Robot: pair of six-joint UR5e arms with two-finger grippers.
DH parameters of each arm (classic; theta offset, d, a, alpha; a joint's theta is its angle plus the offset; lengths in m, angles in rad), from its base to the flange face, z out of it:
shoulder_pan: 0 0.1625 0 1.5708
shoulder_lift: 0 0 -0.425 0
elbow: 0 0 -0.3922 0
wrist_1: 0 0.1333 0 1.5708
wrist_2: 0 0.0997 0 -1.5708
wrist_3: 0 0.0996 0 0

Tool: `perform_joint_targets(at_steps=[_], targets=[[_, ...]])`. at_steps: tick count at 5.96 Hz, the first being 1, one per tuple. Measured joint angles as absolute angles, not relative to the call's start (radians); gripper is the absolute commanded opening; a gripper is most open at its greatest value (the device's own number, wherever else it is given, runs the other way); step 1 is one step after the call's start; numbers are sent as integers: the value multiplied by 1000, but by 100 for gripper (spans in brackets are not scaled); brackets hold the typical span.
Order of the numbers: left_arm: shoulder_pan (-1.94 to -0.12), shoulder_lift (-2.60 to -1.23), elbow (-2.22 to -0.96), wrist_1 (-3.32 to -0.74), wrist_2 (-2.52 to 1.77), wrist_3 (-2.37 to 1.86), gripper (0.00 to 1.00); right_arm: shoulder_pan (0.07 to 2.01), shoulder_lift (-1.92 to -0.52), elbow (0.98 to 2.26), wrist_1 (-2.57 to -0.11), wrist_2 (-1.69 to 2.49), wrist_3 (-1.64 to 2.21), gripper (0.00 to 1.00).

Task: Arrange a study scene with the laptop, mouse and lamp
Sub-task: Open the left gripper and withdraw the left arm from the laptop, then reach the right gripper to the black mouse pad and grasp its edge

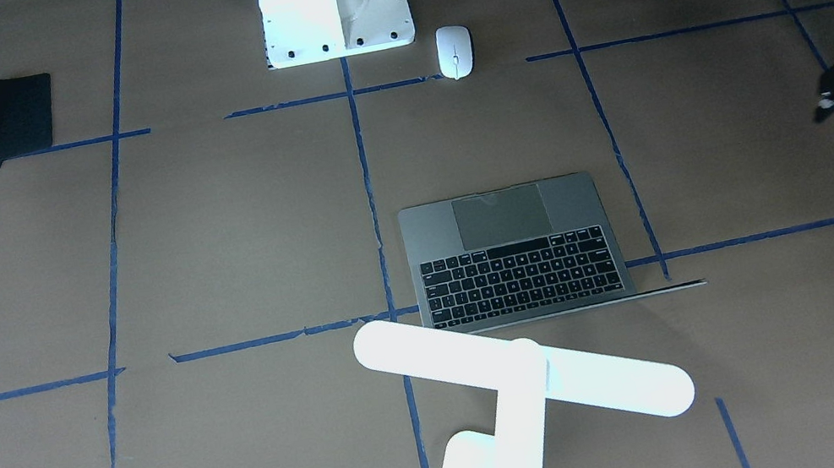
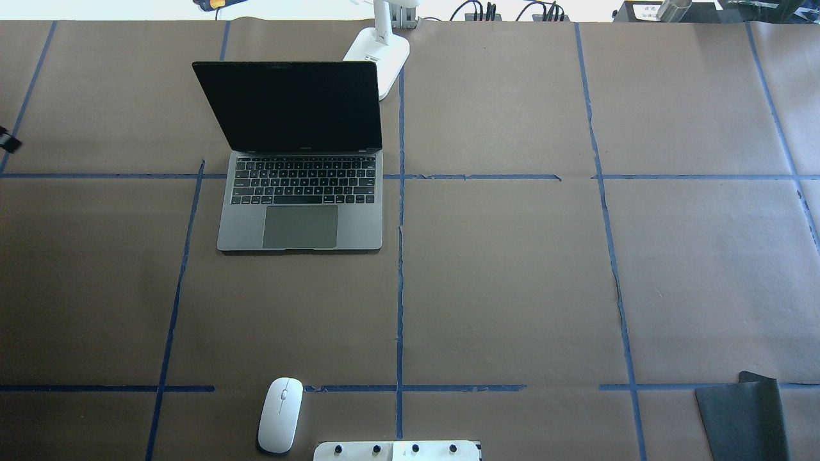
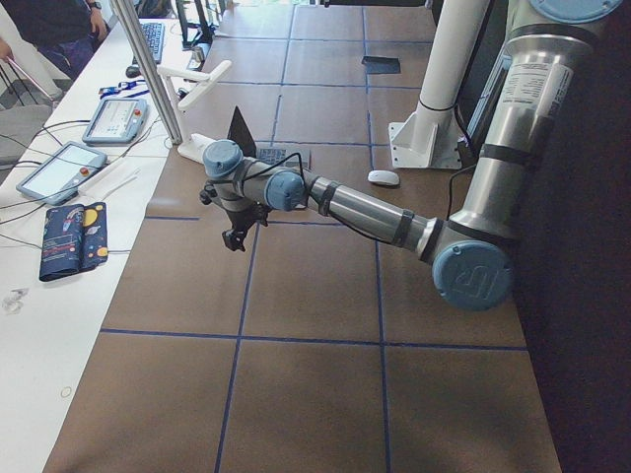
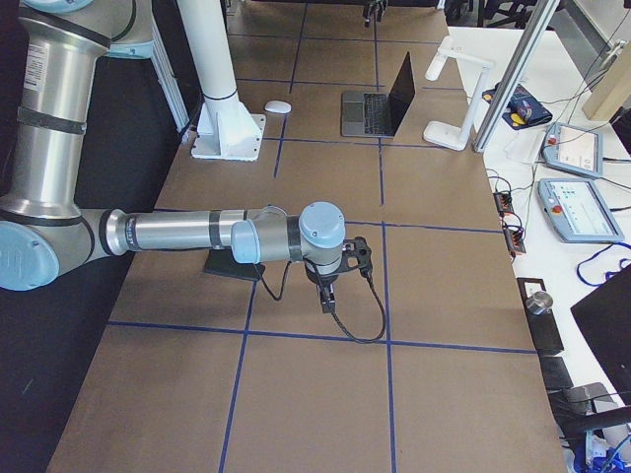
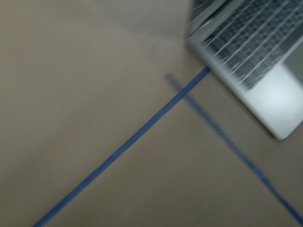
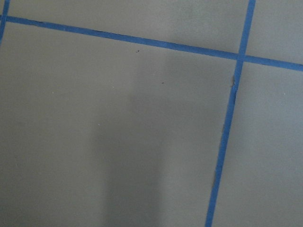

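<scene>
Two grippers hang over the table [image 2: 512,288], both open and empty: the left gripper [image 3: 234,238] near the open laptop [image 2: 300,192], the right gripper [image 4: 327,299] well apart. The lamp [image 1: 523,374] stands just behind the laptop; the mouse [image 2: 280,414] lies by the pedestal [image 2: 397,451].

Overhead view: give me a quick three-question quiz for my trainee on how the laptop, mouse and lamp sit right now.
1. True or false: the laptop has its lid shut.
2. Fill in: in the overhead view, the base of the lamp stands just past the screen's ___ edge (the view's left or right).
3. The mouse lies closest to: A the laptop, B the lamp, C the white pedestal.
Key: 1 false, the lid stands open; 2 right; 3 C.
</scene>
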State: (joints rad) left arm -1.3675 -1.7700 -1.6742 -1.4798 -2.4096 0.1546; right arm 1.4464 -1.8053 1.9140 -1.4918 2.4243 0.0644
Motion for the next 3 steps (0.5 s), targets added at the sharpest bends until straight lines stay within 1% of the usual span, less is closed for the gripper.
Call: perform_joint_targets(at_steps=[1, 3], targets=[[-1429, -1749, -1688, -1421, -2411, 93, 100, 1385, -1824, 1970, -1443, 2425, 246, 100], [-1465, -1690, -1773, -1378, -2414, 5, 100, 1221, -1934, 2012, -1133, 2395, 606, 100]])
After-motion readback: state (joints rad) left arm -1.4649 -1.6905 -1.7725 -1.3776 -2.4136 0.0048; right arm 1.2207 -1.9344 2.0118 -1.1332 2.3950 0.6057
